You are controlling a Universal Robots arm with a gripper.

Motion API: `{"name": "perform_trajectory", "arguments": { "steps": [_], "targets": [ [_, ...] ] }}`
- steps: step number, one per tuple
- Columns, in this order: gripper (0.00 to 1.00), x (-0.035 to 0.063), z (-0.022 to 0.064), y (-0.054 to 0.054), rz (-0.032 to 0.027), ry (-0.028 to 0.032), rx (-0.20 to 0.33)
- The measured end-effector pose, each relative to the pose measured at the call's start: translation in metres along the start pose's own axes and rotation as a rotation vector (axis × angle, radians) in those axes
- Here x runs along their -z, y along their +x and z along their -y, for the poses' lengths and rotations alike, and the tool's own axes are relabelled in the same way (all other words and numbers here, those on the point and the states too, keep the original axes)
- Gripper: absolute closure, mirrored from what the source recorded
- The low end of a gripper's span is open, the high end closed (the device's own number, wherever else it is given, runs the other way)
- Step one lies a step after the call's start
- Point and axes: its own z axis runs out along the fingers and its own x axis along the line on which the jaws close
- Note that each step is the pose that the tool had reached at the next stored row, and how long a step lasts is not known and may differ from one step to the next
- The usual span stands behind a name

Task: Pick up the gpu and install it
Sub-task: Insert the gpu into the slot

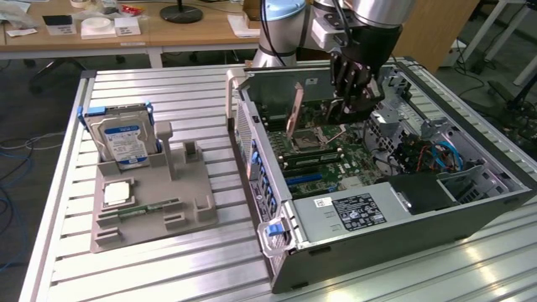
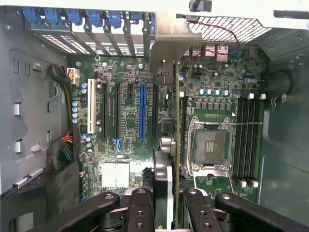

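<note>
The gpu [image 2: 176,125] hangs edge-on over the motherboard [image 2: 128,130], inside the open computer case [image 1: 394,245]. Its silver end bracket [image 2: 169,43] points toward the case's rear wall with the blue slot clips. It runs parallel to the expansion slots, above the strip between the blue slot [image 2: 142,111] and the CPU socket [image 2: 210,145]. My gripper [image 2: 168,210] is shut on the card's near end, one black finger on each face. In the exterior view the gripper [image 1: 351,108] reaches down into the case, and the gpu [image 1: 295,108] shows as a pinkish-brown strip beside it.
A grey holder tray [image 1: 193,189] on the exterior view's left carries an upright hard drive [image 1: 124,141], a CPU [image 1: 117,192] and a memory stick [image 1: 151,207]. In the case, the power supply [image 1: 353,211] sits near the front and cables [image 1: 436,157] lie toward the right.
</note>
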Motion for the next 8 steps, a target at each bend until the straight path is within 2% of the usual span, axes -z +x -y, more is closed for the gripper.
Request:
{"name": "perform_trajectory", "arguments": {
  "steps": [8],
  "targets": [
    [0.72, -0.0081, -0.0002, 0.0008, 0.0001, -0.0003, 0.009]
  ]
}}
